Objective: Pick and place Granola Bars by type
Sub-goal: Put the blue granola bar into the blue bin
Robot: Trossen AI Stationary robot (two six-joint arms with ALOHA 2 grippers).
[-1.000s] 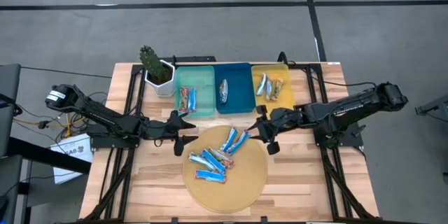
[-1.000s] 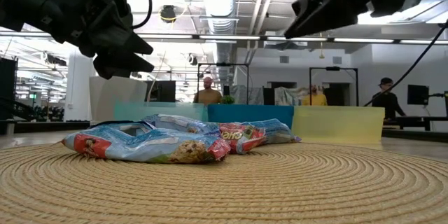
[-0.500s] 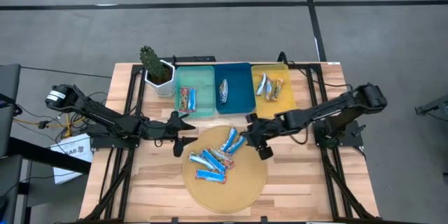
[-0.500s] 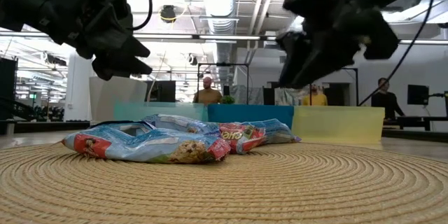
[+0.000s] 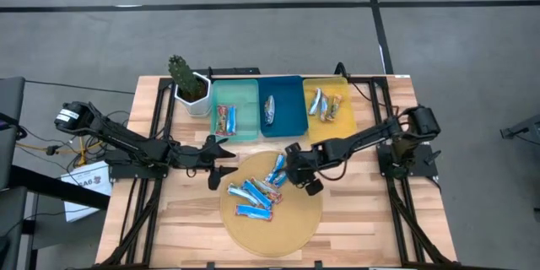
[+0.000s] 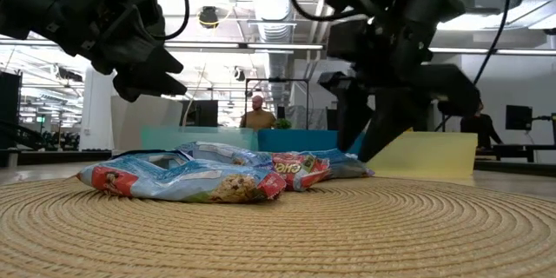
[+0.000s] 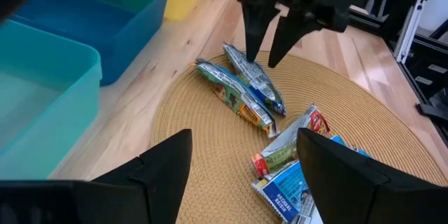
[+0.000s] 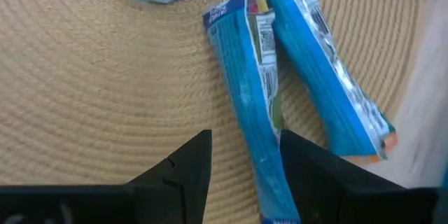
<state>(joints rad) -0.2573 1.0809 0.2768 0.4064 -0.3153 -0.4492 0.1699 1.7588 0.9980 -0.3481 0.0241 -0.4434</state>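
Now the right gripper (image 5: 297, 174) is hovering with fingers parted and empty, straddling a blue granola bar (image 8: 253, 122) on the woven mat (image 5: 295, 219); the bar's long axis is running between the fingers. Left gripper (image 5: 221, 159) is waiting wide open, empty, beside the mat.

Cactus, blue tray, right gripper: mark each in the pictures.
cactus (image 5: 179, 71), high view, on its green stem.
blue tray (image 5: 287, 114), high view, on its bare floor.
right gripper (image 7: 265, 50), left wrist view, midway between its open fingers.

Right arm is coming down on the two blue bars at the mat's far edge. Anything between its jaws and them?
Nothing visible. The right gripper hangs open just above the two blue bars on the woven mat, with only air between.
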